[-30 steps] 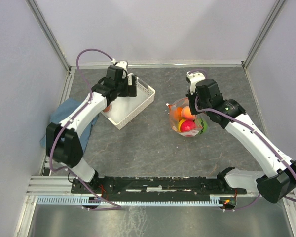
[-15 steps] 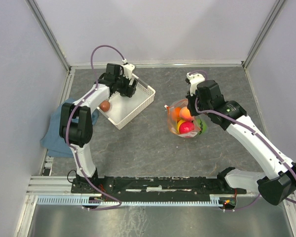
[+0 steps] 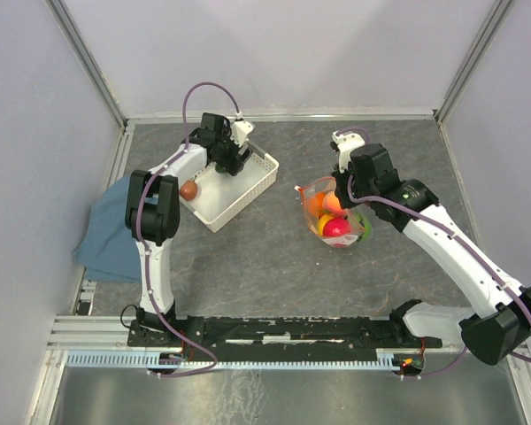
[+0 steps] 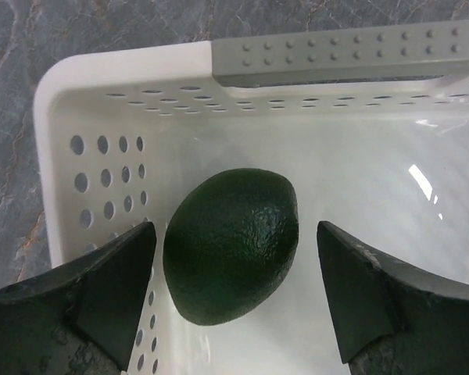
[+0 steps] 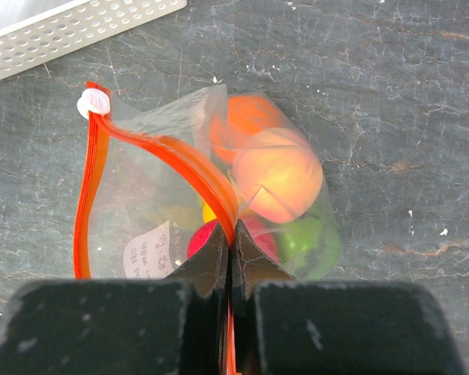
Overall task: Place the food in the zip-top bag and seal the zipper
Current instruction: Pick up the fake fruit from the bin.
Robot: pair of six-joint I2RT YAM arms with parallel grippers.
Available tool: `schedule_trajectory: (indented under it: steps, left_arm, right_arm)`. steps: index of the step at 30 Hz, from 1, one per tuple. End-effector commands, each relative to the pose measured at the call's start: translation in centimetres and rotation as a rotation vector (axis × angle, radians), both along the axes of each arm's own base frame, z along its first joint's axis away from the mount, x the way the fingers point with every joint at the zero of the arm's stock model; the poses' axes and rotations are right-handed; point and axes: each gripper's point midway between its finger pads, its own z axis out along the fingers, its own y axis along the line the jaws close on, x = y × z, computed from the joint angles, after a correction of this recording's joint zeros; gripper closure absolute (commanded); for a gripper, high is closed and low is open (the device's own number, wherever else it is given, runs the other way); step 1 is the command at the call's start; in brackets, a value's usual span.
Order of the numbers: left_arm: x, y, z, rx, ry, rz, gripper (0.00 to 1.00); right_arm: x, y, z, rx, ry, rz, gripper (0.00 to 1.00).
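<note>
The clear zip-top bag [image 3: 334, 215] sits right of centre on the grey table [image 3: 248, 257], holding a peach [image 5: 277, 176], orange [image 5: 246, 117] and red apple [image 5: 202, 237]. The right gripper [image 5: 230, 248], its arm stretched diagonally from lower right, pinches the zipper [image 5: 152, 152]. At upper left, the left gripper [image 4: 233, 269] angles down, jaws spread either side of a dark green avocado [image 4: 230, 242] in the white basket [image 4: 125, 86].

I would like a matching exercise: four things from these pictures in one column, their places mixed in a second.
Things
1 avocado
2 peach
3 zipper
4 blue cloth

Places
A pinched by the right gripper
B in the basket, straddled by the open left gripper
C inside the zip-top bag
D at the table's left edge

Pairs: 1-B, 2-C, 3-A, 4-D
</note>
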Motion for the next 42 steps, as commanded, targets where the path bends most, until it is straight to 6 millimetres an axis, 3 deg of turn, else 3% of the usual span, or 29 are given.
schedule_trajectory:
  steps: [1, 5, 10, 15, 23, 32, 42]
  left_arm:
    - [0.6, -0.4, 0.2, -0.007, -0.003, -0.061, 0.12]
    - [0.2, -0.5, 0.0, -0.012, 0.020, -0.065, 0.19]
    - [-0.4, -0.5, 1.2, -0.021, 0.025, -0.061, 0.28]
    - [-1.6, -1.1, 3.8, -0.070, 0.008, -0.073, 0.40]
    - [-4.3, -2.0, 7.4, -0.196, -0.033, -0.073, 0.48]
    - [-9.7, -5.1, 14.0, -0.417, -0.176, -0.113, 0.50]
    - [-17.3, -9.6, 21.4, -0.606, -0.381, -0.216, 0.50]
  right_arm:
    - [0.6, 0.2, 0.4, 0.001, -0.030, 0.000, 0.99]
    - [0.7, 0.1, 0.4, 0.001, -0.031, -0.002, 0.99]
    - [0.6, 0.3, 1.0, 0.017, -0.044, 0.006, 0.99]
    - [0.4, 0.1, 1.5, 0.023, -0.059, -0.002, 0.99]
    - [0.3, 0.0, 1.8, 0.039, -0.071, -0.012, 0.98]
    - [0.3, -0.3, 2.0, 0.039, -0.082, -0.028, 0.99]
    - [0.0, -0.7, 2.5, 0.042, -0.088, -0.040, 0.98]
